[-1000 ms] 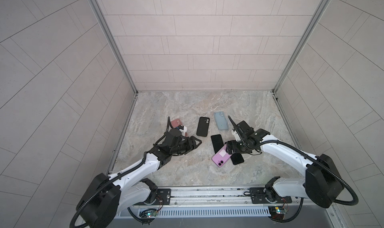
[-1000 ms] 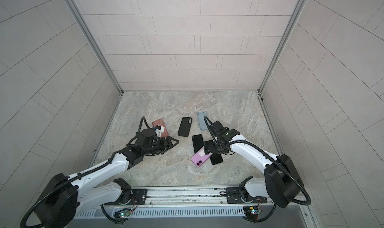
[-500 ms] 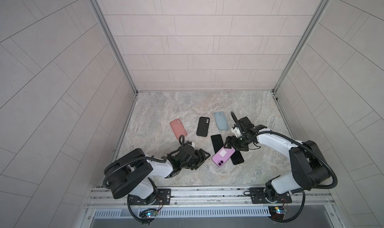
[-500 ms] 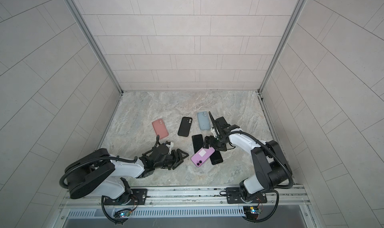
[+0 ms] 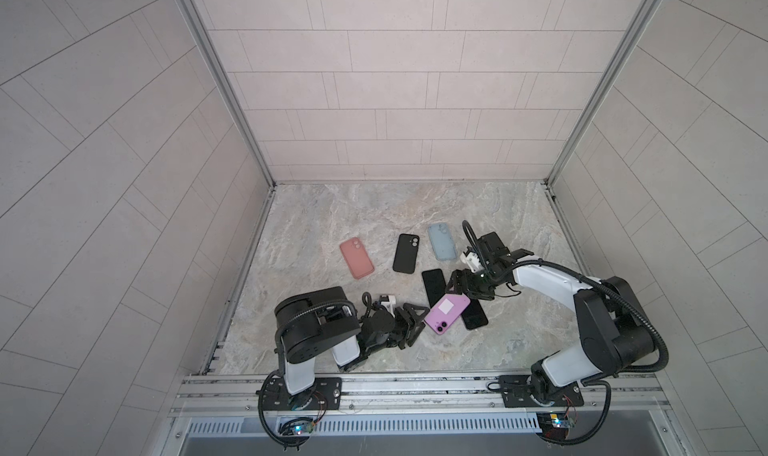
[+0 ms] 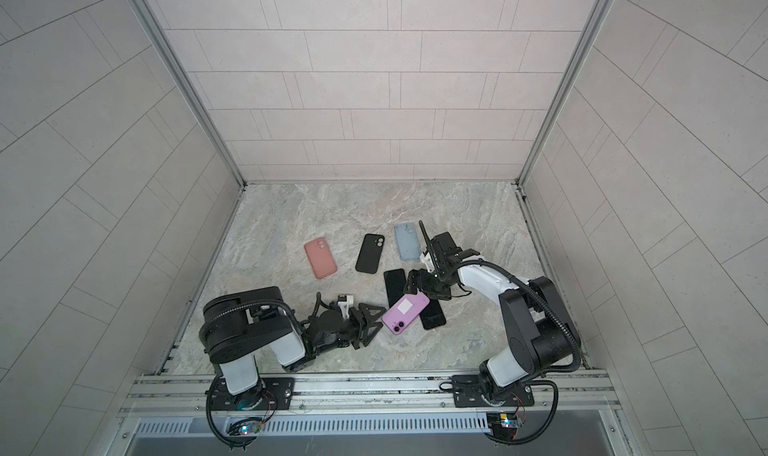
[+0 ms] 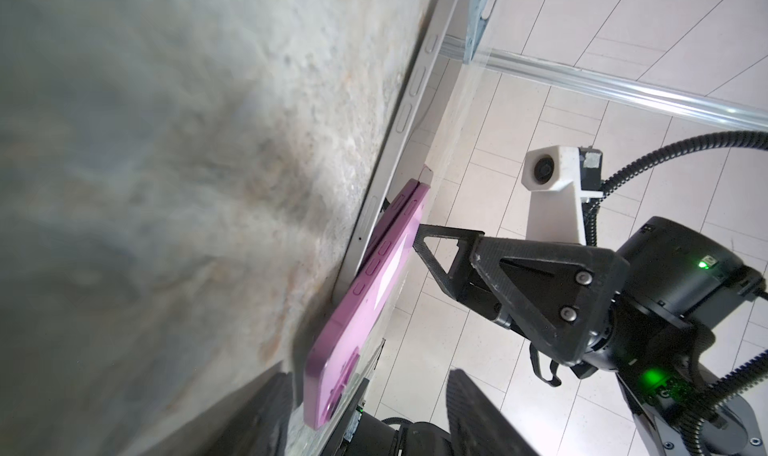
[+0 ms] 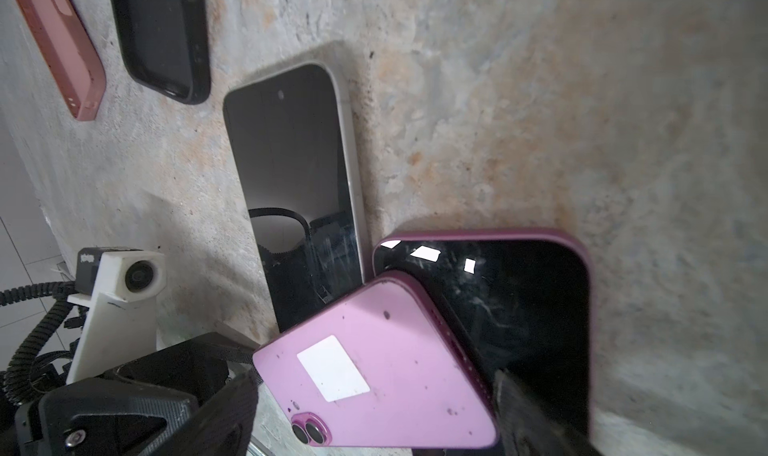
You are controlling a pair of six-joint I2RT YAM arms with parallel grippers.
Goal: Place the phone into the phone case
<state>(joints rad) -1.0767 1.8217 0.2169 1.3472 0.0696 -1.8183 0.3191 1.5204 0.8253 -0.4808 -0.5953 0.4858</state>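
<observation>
Beyond the pink phone (image 5: 446,313) lie salmon case (image 5: 356,258), black case (image 5: 405,253), blue case (image 5: 441,242).

The purple phone (image 5: 447,313) lies back up, showing a white sticker and two lenses. Its lens end is just beside the left gripper (image 5: 417,325) and its other end is between the fingers of the right gripper (image 5: 465,290). It rests slanted across a purple-rimmed phone (image 5: 476,319) that lies screen up. A white-edged phone (image 5: 433,285) lies screen up, just beside the right gripper. Beyond it lie the blue case (image 5: 441,242), nearest that gripper, then the black case (image 5: 405,253) and the pink case (image 5: 356,259).
</observation>
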